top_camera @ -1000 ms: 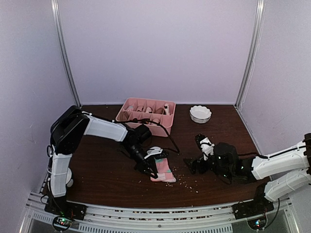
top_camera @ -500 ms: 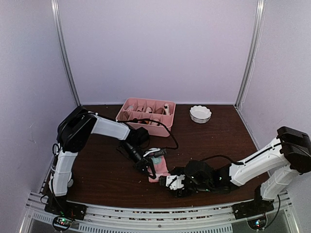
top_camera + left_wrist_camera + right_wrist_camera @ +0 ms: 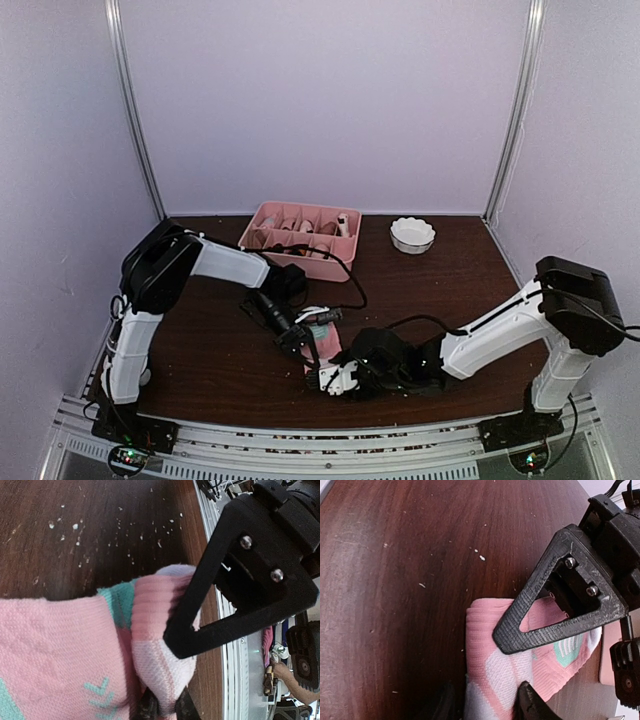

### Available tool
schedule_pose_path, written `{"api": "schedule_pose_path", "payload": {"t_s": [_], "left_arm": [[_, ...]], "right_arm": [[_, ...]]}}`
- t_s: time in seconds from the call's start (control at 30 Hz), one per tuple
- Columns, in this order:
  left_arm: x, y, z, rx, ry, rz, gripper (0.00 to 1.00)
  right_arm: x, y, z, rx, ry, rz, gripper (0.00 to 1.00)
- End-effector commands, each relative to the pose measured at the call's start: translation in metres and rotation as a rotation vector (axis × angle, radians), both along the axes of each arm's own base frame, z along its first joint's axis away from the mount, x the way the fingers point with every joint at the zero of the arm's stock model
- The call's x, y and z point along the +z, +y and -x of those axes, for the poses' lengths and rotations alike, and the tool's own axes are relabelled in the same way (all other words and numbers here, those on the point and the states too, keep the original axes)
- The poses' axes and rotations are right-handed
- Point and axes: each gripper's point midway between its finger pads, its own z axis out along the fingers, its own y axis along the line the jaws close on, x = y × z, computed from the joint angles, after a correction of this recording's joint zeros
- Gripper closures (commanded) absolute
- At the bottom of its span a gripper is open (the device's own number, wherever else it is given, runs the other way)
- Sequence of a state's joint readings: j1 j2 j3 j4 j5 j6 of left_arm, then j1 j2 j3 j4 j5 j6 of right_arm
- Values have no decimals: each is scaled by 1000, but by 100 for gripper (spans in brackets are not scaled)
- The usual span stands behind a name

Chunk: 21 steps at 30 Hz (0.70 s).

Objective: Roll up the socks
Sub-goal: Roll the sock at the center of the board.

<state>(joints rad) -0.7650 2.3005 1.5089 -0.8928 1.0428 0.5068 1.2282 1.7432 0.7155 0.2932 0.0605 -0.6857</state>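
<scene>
The pink sock (image 3: 328,347), with teal and white patches, lies folded on the dark table near the front. My left gripper (image 3: 298,342) is shut on a white-and-pink fold of the sock (image 3: 155,665), pinched between its fingertips (image 3: 150,707). My right gripper (image 3: 335,378) is at the sock's near end. In the right wrist view its jaws (image 3: 485,705) straddle that end of the sock (image 3: 490,640): one finger touches the fabric and a small gap shows at the other. A pale patch shows at the pink sock's far end.
A pink divided tray (image 3: 300,207) stands at the back of the table, with a white bowl (image 3: 412,235) to its right. Pale crumbs (image 3: 120,525) dot the wood. The table's front edge and its metal rail (image 3: 230,655) run close beside the sock.
My right arm has swung left across the table to the sock's near end, and its jaws have narrowed around it. The left gripper kept its hold and drew back slightly.
</scene>
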Motion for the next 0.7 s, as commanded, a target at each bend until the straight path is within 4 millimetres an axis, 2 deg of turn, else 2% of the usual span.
{"api": "schedule_pose_path", "payload": {"t_s": [0.0,0.1,0.23,0.27,0.37,0.47,0.67], "left_arm": [[-68,44,15,-75,-40,-266,96],[-61,42,16,-83,-45,-243,87],[-47,41,13,-93,-92,-197,54],[-41,41,11,-92,-113,-176,50],[-23,41,3,-79,-188,-110,46],[-2,43,-9,-58,-286,-53,46],[40,53,-49,97,-426,14,46]], "right_arm": [[-37,-16,-5,-17,55,123,62],[-51,-23,-3,-26,137,168,74],[-61,-30,10,-25,276,192,93],[-62,-30,15,-21,314,192,95],[-68,-31,29,-19,417,206,100],[-73,-30,41,-37,517,205,100],[-70,-26,59,-78,633,192,100]]}}
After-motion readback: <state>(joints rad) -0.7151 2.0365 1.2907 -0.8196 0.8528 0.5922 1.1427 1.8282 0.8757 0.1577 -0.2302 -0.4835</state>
